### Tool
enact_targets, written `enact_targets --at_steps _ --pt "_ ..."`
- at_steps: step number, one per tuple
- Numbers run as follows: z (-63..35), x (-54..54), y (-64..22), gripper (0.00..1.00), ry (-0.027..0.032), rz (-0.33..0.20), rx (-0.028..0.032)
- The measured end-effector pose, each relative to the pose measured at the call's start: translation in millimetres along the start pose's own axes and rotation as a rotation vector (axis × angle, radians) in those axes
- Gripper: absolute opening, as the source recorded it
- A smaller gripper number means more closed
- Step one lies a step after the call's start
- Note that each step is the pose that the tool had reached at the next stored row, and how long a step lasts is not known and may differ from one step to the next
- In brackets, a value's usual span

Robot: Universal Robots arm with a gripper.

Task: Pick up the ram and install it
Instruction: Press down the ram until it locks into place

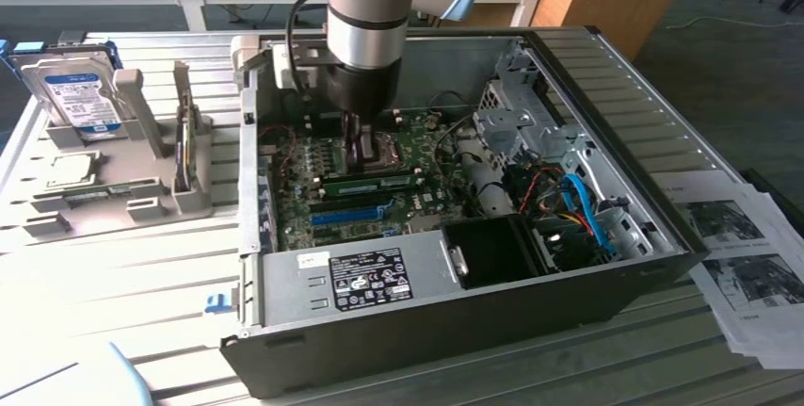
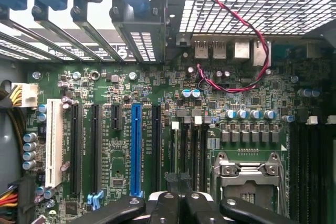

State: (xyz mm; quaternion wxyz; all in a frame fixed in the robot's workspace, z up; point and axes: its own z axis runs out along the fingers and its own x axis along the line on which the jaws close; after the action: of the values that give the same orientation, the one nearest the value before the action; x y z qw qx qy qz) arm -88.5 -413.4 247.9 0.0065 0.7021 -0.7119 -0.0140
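RAM (image 1: 375, 182) is seen seated on edge in a slot on the motherboard (image 1: 364, 201) inside the open computer case (image 1: 653, 170), just on the near side of the tool (image 1: 356, 142). The tool (image 2: 176, 203) is closed, nothing gripped, above the board beside the blue slot (image 2: 136, 148).

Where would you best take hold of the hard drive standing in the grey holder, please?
By its top edge, from straight above: the hard drive stands upright, its lower end seated in the grey holder, so likely only the top is free, and its flat faces suit a pinch.
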Motion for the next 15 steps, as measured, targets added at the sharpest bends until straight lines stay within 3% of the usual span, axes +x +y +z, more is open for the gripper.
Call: enact_targets --at_steps 15 --pt "-15.4 -0.2 0.4 0.09 0.0001 0.0 0.0"
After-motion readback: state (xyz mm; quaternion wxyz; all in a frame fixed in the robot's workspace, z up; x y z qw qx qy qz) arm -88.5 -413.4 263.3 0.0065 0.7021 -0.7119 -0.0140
